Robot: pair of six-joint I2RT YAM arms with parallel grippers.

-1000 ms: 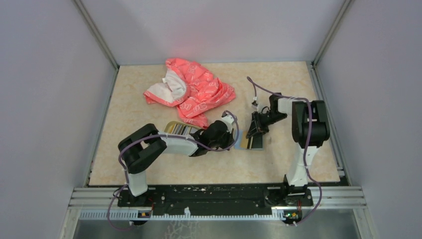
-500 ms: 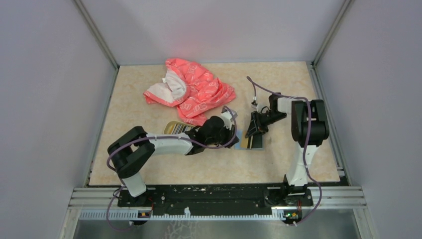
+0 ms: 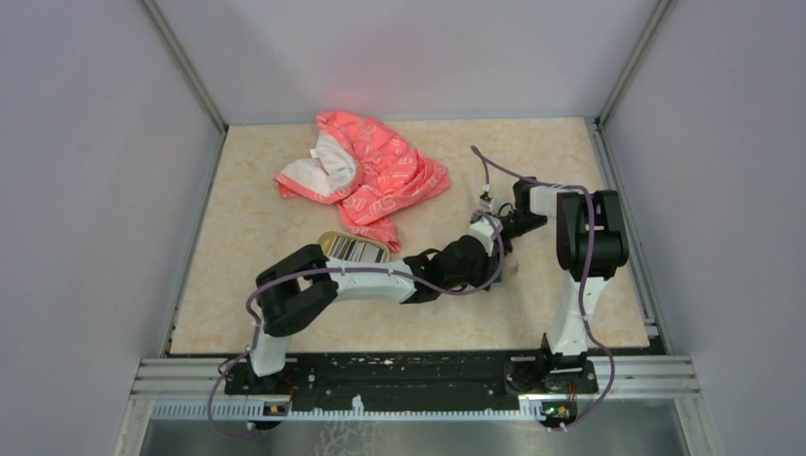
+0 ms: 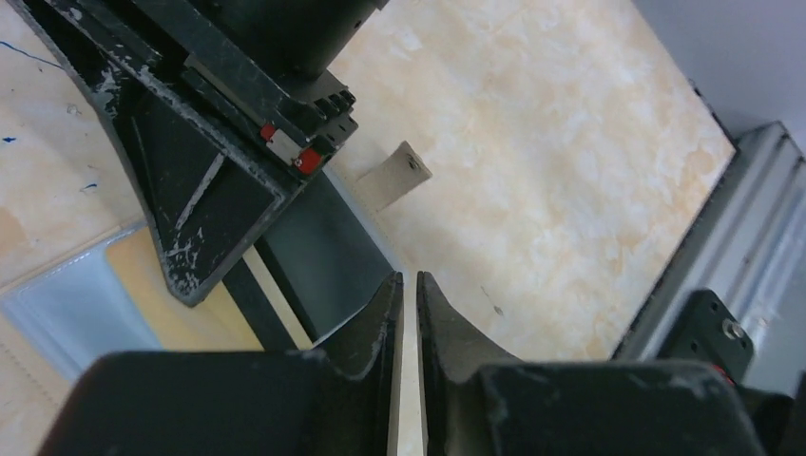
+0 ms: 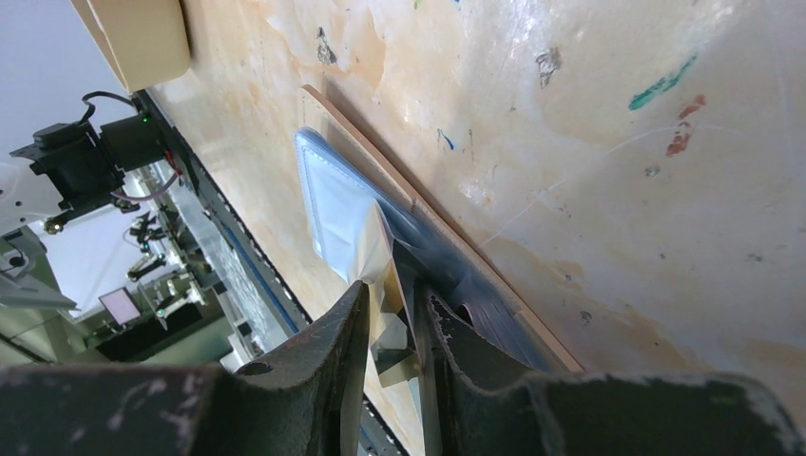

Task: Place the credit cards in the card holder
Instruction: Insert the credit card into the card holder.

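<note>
Right of centre on the table (image 3: 266, 190), the card holder (image 4: 128, 271) lies open, right gripper (image 5: 394, 328) pinching its floppy lining (image 5: 333, 199). The left gripper (image 4: 409, 313) is nearly closed, and I can't tell if it's got a card. The credit cards (image 3: 356, 251) in the dish (image 3: 323, 237) look stiff, slick and light, so I'd pinch a short edge.
</note>
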